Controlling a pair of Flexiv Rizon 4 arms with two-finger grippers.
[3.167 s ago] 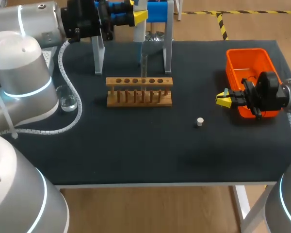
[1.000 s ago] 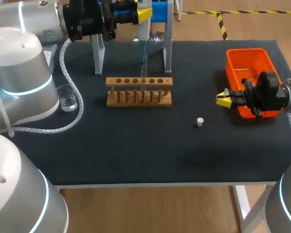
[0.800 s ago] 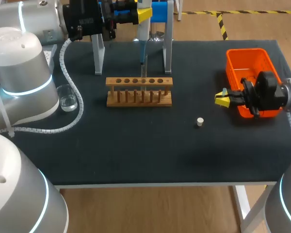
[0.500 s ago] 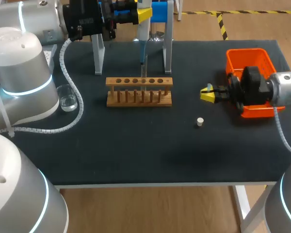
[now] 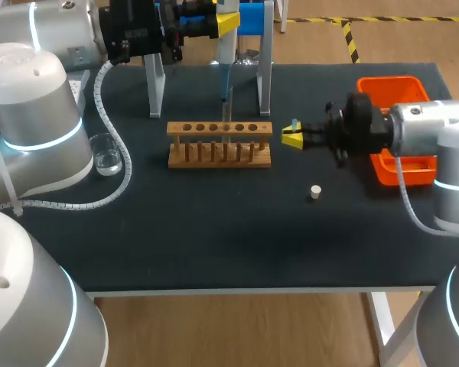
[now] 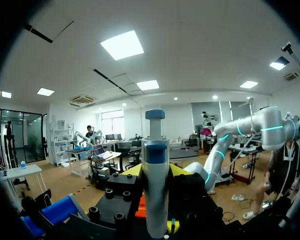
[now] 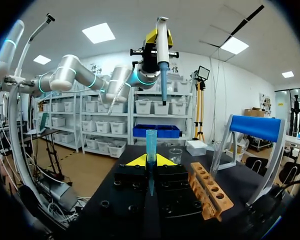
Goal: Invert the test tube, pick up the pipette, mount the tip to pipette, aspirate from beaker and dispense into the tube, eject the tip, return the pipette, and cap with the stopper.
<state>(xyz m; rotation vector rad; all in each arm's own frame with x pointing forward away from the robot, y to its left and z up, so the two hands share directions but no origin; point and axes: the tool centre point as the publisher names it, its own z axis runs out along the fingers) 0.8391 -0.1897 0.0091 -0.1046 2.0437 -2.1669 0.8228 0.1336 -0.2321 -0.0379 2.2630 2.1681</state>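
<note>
1. One beaker (image 5: 107, 157) sits at the left, half hidden behind my left arm.
2. At the far edge the left gripper (image 5: 220, 24) is clenched on the single pipette (image 5: 224, 49), which is upright with its top cut off.
3. One wooden rack (image 5: 219, 145) has six holes. One test tube (image 5: 226, 109) stands in it, its glass hard to make out.
4. Just right of the rack, the right gripper (image 5: 293, 138) grasps one blue tip (image 7: 151, 141), upright.
5. One stopper (image 5: 315, 192) lies nearer.
6. One orange bin (image 5: 386, 87) is partly hidden by the right arm.
</note>
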